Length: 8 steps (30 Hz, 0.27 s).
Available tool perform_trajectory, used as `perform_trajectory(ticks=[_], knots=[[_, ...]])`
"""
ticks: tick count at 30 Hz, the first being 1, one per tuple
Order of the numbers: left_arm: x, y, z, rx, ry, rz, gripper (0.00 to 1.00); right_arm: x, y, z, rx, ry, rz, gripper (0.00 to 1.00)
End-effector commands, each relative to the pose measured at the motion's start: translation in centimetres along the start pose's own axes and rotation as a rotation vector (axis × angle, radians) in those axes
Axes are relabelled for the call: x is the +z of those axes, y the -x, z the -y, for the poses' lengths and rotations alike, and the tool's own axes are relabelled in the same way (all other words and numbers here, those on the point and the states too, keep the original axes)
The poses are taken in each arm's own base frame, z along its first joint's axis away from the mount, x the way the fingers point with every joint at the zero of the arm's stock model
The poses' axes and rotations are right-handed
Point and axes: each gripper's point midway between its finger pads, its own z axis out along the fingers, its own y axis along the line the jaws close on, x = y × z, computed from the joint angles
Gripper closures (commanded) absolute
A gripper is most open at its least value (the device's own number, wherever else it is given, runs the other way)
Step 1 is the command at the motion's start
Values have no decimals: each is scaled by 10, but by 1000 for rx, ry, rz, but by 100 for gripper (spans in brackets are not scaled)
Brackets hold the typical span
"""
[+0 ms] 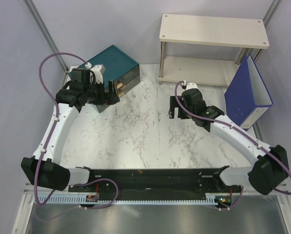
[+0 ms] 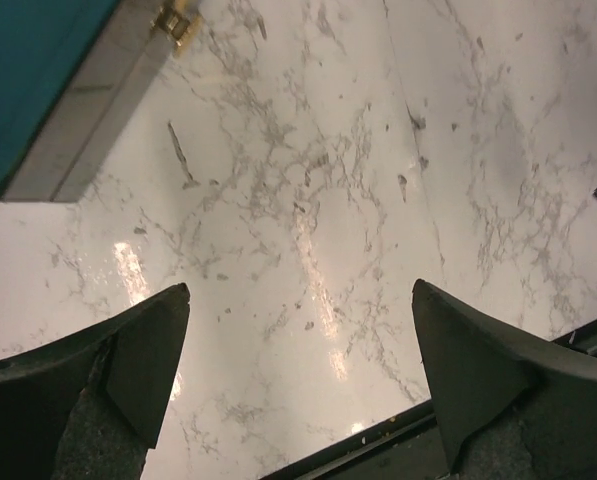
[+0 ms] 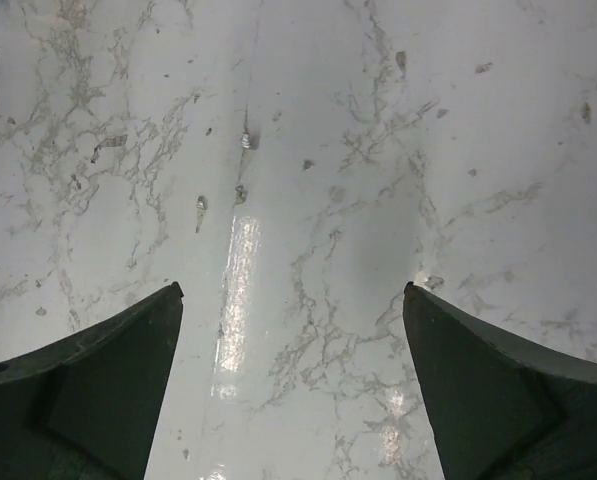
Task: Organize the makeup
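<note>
Overhead and wrist views of a marble-patterned worktop (image 1: 140,131) with two arms.

Left arm: the left fingers (image 1: 114,93) sit in the upper left of the overhead view, just beside the front of a teal drawer box (image 1: 113,66). In the left wrist view they stand wide apart at the bottom corners of the frame, with only bare worktop between them. The box fills the upper left corner of that view, and a small gold-coloured fitting (image 2: 178,20) shows at its front edge, well apart from both fingers.

Right arm: the right fingers (image 1: 172,106) are right of centre in the overhead view and point toward the left of the frame. In the right wrist view they are likewise spread wide and clamped on nothing, with glossy worktop between them.

Makeup: where it lies cannot be told from these three views, and neither pair of fingers touches or holds any of it.

Background: a two-tier wooden shelf (image 1: 211,29) stands at the upper right, and a blue binder (image 1: 247,92) stands upright just below and to the right of it.
</note>
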Motion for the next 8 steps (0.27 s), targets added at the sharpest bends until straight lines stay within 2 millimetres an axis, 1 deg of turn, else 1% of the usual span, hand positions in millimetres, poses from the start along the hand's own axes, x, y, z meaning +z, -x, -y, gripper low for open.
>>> perform_trajectory(ticks=[1, 2, 3, 5, 8], knots=[[2, -16, 13, 40, -43, 15, 1, -28, 5, 24, -23, -83, 52, 2], [6, -25, 13, 37, -44, -1, 1, -29, 1, 27, -19, -93, 47, 2], [3, -27, 15, 46, -48, 6, 1, -29, 0, 29, -16, -96, 45, 2], [4, -33, 18, 59, -72, -4, 1, -31, -5, 32, -9, -106, 40, 2], [3, -33, 23, 70, -88, 7, 1, -27, -9, 37, 4, -120, 27, 2]])
